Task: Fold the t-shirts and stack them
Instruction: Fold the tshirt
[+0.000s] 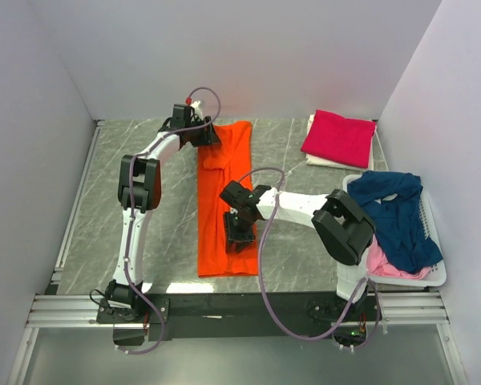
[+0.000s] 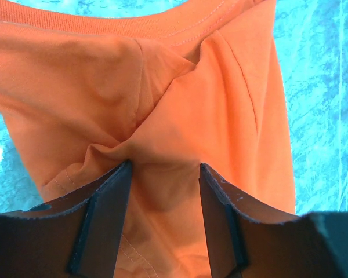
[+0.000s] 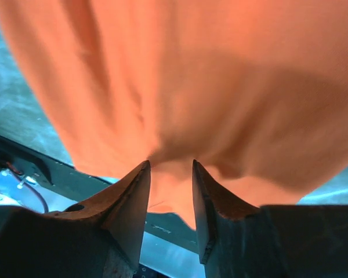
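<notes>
The orange t-shirt (image 1: 224,200) lies as a long narrow strip down the middle of the table, collar end at the back. My left gripper (image 1: 209,134) is at its far left corner. In the left wrist view (image 2: 164,168) the jaws are part open over the orange t-shirt (image 2: 180,104) just below the collar. My right gripper (image 1: 240,231) sits on the strip's lower part. In the right wrist view (image 3: 171,166) its jaws are part open over the orange t-shirt (image 3: 209,87). A folded magenta-pink t-shirt (image 1: 338,137) lies at the back right.
A white plastic basket (image 1: 438,274) at the right edge holds a navy blue t-shirt (image 1: 397,212) over a pale pink one (image 1: 389,265). A pale folded cloth (image 1: 329,160) lies under the magenta one. Walls close in left, back and right. The black rail (image 3: 58,174) runs along the near edge.
</notes>
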